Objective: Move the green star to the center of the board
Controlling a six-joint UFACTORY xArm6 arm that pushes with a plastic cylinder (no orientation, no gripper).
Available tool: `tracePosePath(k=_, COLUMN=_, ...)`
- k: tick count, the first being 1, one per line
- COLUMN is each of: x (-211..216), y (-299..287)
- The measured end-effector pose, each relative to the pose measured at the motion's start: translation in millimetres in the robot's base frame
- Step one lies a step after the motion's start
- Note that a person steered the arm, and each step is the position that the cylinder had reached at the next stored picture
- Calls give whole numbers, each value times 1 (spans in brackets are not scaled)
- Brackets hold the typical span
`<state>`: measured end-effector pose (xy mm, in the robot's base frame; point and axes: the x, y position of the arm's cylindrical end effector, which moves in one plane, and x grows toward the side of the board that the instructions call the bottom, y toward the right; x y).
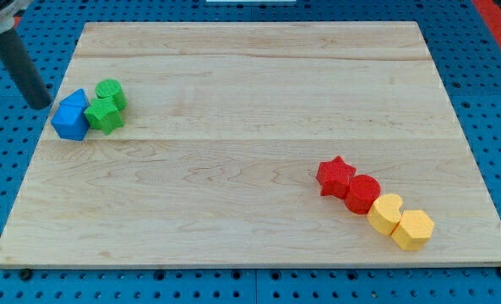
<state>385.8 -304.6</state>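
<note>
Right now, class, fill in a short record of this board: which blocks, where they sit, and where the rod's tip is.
board: wooden board
left group: blue block, green star, green cylinder, bunched together
right group: red star, red cylinder, yellow rounded block, yellow hexagon, in a diagonal row
my tip: just off the board's left edge, left of the blue block, not touching
centre: no block

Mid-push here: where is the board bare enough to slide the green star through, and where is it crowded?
Bare: the wooden board's whole middle, top and bottom-left. Crowded: the left edge, where the green star block touches the blue block and green round block, my tip just left; and the lower right, with the red star, red cylinder and two yellow blocks.
</note>
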Motion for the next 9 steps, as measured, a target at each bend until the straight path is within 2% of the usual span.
tracePosePath(k=2, x=35, y=5)
tracePosePath(k=4, x=20, y=98)
tracePosePath(k=6, x=18, y=137)
tracePosePath(k=8, x=-16, y=159)
tracePosePath(k=9, x=-7, y=231)
